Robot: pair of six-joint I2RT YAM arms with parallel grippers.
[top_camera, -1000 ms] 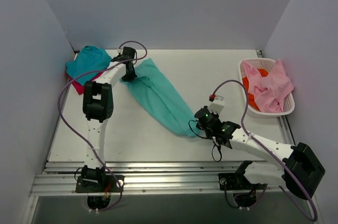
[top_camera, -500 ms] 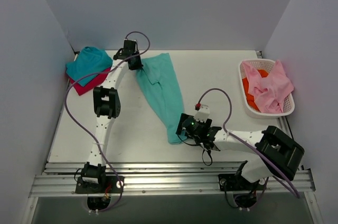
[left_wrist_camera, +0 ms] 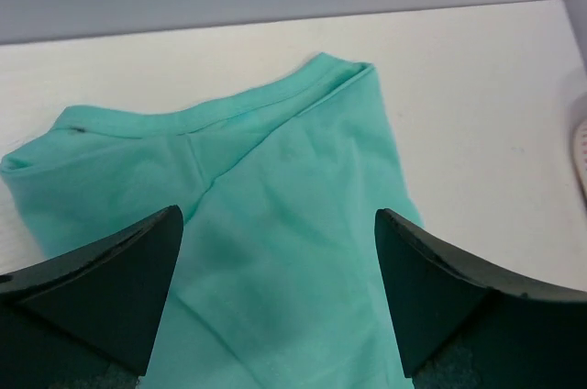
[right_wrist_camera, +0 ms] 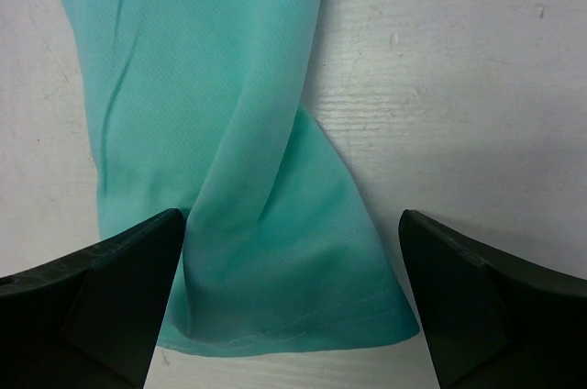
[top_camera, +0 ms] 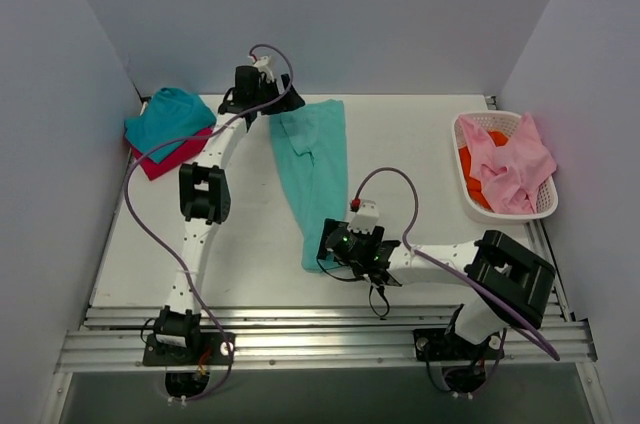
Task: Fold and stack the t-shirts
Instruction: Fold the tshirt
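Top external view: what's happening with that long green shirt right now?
The light mint-green cloth t-shirt lies in a long strip on the table. The left gripper sits open at its collar end, the right gripper open over its near hem. A teal t-shirt rests on a magenta-red t-shirt at the far left corner.

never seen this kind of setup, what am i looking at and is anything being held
Two robot arms stand on a white table. One picture looks down from above; the other two come from wrist cameras, so the dark wedges are each arm's own fingers. A mint-green t-shirt lies on it: the left gripper is over its collar end, the right gripper over its hem, both open, holding nothing. Far left, a teal shirt sits on a magenta-red one; at right, a basket holds pink cloth.
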